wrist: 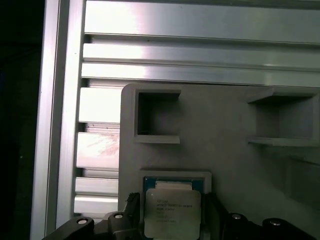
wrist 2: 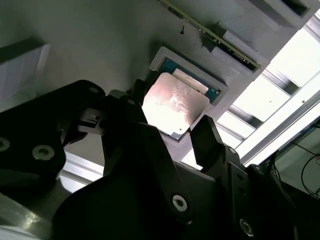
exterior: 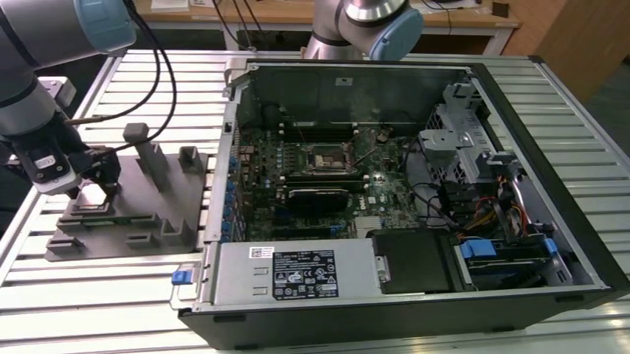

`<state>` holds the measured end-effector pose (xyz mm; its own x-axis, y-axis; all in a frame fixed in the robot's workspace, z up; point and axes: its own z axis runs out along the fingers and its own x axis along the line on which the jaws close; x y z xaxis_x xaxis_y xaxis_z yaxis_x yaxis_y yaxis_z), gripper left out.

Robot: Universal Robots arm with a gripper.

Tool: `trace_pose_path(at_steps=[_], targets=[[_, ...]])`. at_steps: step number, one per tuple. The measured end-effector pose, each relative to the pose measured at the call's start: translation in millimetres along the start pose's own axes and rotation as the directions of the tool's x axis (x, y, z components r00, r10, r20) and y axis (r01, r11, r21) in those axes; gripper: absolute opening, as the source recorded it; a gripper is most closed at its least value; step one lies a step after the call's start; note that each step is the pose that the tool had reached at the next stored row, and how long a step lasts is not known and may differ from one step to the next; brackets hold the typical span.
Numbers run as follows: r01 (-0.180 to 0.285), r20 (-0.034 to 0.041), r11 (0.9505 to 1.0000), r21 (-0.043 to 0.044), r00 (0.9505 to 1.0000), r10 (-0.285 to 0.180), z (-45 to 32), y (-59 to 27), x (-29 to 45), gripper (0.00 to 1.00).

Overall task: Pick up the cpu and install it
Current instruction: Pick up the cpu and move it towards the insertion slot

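Observation:
The cpu [wrist 2: 172,105], a thin square chip with a pale silvery top, sits at a shallow square pocket of the grey fixture block [exterior: 138,225] on the exterior view's left. In the first wrist view the cpu [wrist: 172,212] shows its printed top, with a blue edge at the pocket's rim. My gripper [exterior: 94,186] hangs straight over it. Both wrist views show the black fingers [wrist 2: 205,135] pressed against two opposite sides of the chip, which overlaps the pocket's rim slightly. The dark metal-framed socket [exterior: 323,157] lies on the motherboard inside the open computer case.
The open computer case [exterior: 414,295] stands on the slatted aluminium table [exterior: 99,295], to the exterior view's right of the fixture. Upright grey posts [exterior: 147,155] rise from the fixture near the gripper. A second robot arm [exterior: 379,22] stands behind the case.

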<state>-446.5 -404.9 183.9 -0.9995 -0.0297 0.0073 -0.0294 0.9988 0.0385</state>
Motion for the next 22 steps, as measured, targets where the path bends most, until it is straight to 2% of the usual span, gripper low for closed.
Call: trace_pose_path(at_steps=[11, 12, 13, 16, 22], targets=[[0.000, 0.0001, 1.0000, 0.0057, 1.0000, 0.000, 1.2, -2.7, -2.0, 0.62], [0.000, 0.0001, 1.0000, 0.0058, 1.0000, 0.000, 1.3, -2.7, -2.5, 0.60], [0.000, 0.0001, 1.0000, 0.0058, 1.0000, 0.000, 1.3, -2.6, -2.7, 0.54], [0.000, 0.0001, 1.0000, 0.0058, 1.0000, 0.000, 1.0, -2.7, -2.8, 0.54], [0.000, 0.0001, 1.0000, 0.0058, 1.0000, 0.000, -4.6, -2.5, -2.8, 0.54]])
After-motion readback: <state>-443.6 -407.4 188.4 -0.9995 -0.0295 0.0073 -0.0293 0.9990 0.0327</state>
